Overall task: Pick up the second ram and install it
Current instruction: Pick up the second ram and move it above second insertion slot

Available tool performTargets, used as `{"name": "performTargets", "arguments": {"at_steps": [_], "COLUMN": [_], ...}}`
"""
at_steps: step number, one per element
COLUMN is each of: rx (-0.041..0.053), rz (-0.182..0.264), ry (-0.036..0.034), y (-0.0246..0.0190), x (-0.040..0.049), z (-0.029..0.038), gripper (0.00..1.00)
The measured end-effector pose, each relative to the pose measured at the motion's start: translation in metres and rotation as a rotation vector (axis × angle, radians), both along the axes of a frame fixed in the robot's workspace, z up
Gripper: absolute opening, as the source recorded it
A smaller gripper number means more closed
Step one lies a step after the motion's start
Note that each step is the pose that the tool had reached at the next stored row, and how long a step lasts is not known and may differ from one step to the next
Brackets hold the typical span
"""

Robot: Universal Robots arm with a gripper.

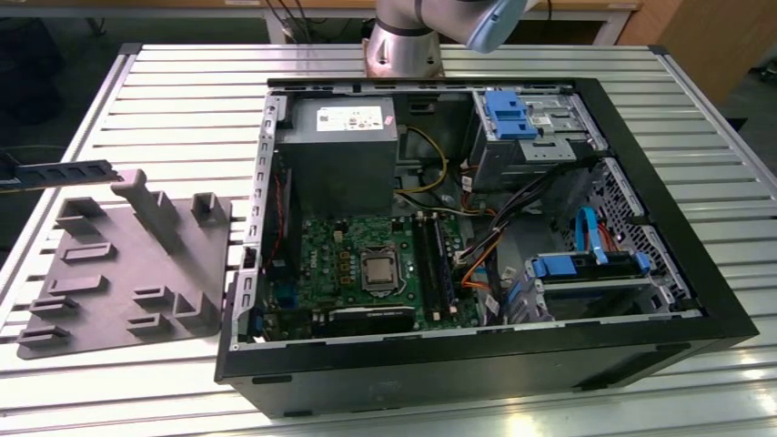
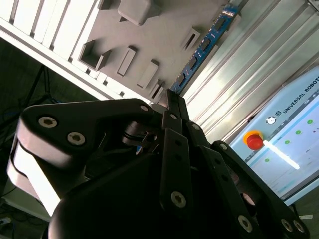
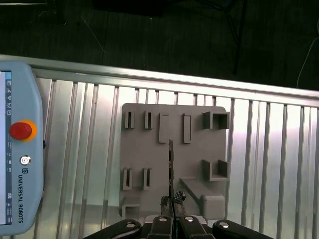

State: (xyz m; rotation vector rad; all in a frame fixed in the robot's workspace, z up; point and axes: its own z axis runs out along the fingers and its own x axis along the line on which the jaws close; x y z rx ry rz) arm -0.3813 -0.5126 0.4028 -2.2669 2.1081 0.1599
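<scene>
The second ram [image 3: 171, 159] is pinched at one end between the fingers [image 3: 179, 199], which are drawn in narrow on its thin edge with no gap showing. In the second wrist view the ram [image 2: 204, 47] runs out from the fingers [image 2: 175, 129] as a long blue-edged strip with dark chips along it. In the exterior view the ram [image 1: 67, 173] hangs level at the exterior view's left, over the far side of the grey moulded tray [image 1: 122, 273] and well apart from the open computer case [image 1: 486, 364]. The tray lies on the slatted metal surface [image 1: 182, 91]. Inside the case, the motherboard [image 1: 352, 246] has black memory slots [image 1: 431, 259], and the power supply [image 1: 340, 118] carries a white label, its print too small to make out. A pale blue pendant [image 3: 20, 149] with a red button [image 3: 21, 131] lies beside the tray.
</scene>
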Motion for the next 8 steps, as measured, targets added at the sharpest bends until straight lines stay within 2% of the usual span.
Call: {"name": "performTargets", "arguments": {"at_steps": [8], "rx": [0.0000], "rz": [0.000], "ry": [0.0000], "y": [0.0000], "x": [0.0042], "z": [0.0000], "gripper": [0.11]}}
